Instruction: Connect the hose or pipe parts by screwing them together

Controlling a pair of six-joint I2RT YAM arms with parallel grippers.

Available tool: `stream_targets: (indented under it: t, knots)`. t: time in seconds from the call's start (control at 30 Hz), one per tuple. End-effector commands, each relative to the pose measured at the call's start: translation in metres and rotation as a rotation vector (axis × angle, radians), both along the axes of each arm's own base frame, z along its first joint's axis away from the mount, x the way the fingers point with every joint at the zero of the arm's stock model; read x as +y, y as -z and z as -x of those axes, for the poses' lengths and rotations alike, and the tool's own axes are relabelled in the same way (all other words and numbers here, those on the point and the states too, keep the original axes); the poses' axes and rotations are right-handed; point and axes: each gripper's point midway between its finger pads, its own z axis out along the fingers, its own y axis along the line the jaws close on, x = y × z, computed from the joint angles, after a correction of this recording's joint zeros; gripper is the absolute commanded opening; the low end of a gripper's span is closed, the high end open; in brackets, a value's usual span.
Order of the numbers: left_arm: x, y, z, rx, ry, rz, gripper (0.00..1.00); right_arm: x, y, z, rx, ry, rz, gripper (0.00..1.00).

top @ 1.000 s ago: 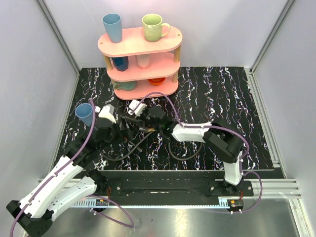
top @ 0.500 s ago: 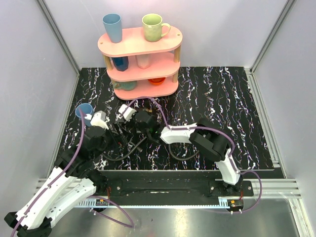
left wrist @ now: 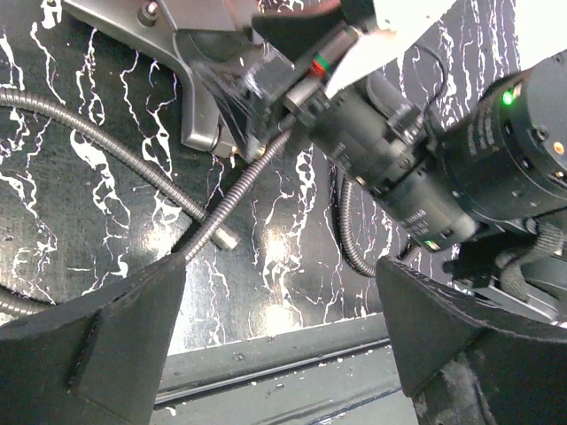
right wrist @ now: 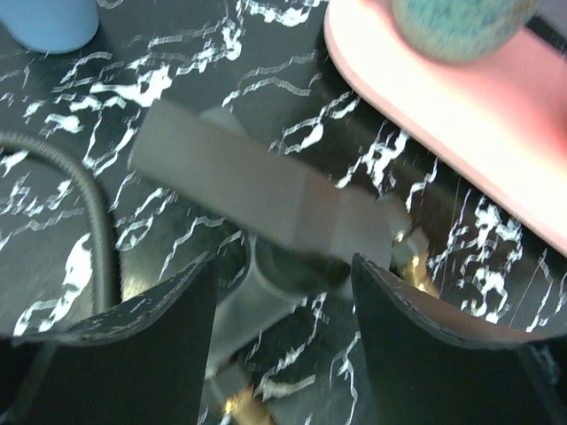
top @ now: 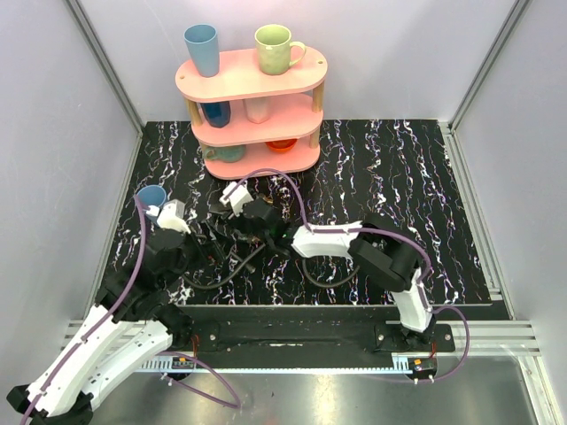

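The black flexible hose (top: 221,276) lies in loops on the marbled mat. In the left wrist view it looks metallic (left wrist: 89,142), and its free end (left wrist: 226,237) rests on the mat. The dark-grey nozzle piece (right wrist: 266,208) lies on the mat with brass showing at its connector (right wrist: 237,405); it also appears at the top of the left wrist view (left wrist: 213,97). My right gripper (right wrist: 279,341) hovers over the nozzle piece with its jaws open and touching nothing. My left gripper (left wrist: 279,345) is wide open and empty, near the mat's front edge, short of the hose end.
A blue cup (top: 152,197) stands just left of both grippers. The pink three-tier shelf (top: 257,88) with cups is behind, and its bottom tier (right wrist: 461,115) lies close to the right gripper. The front rail (left wrist: 292,363) runs under the left fingers.
The right gripper has opened and let go of the nozzle piece, which now lies on the mat. Both grippers have shifted left and lower, the left arm drawing back toward the near edge.
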Motion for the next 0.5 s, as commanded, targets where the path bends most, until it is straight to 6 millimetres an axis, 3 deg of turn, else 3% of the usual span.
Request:
stream_targets:
  t: [0.0, 0.03, 0.1, 0.13, 0.33, 0.47]
  knots:
    - [0.009, -0.034, -0.006, -0.125, -0.010, -0.019, 0.93, -0.021, -0.019, 0.032, 0.145, -0.014, -0.054, 0.69]
    - [0.011, -0.036, -0.006, -0.135, -0.011, -0.028, 0.93, -0.021, -0.036, 0.040, 0.171, -0.035, -0.101, 0.69]
    - [0.019, -0.035, -0.008, -0.149, -0.029, -0.071, 0.93, -0.029, -0.033, 0.054, 0.253, -0.040, -0.112, 0.67]
    - [0.021, -0.035, -0.009, -0.155, -0.035, -0.082, 0.94, -0.029, -0.041, 0.064, 0.311, -0.045, -0.164, 0.67]
    - [0.033, -0.027, -0.009, -0.158, -0.081, -0.117, 0.95, -0.047, -0.009, 0.096, 0.675, 0.159, -0.284, 0.62]
    - [0.039, -0.031, -0.006, -0.192, -0.099, -0.100, 0.95, -0.046, 0.023, 0.105, 0.744, 0.225, -0.289, 0.60]
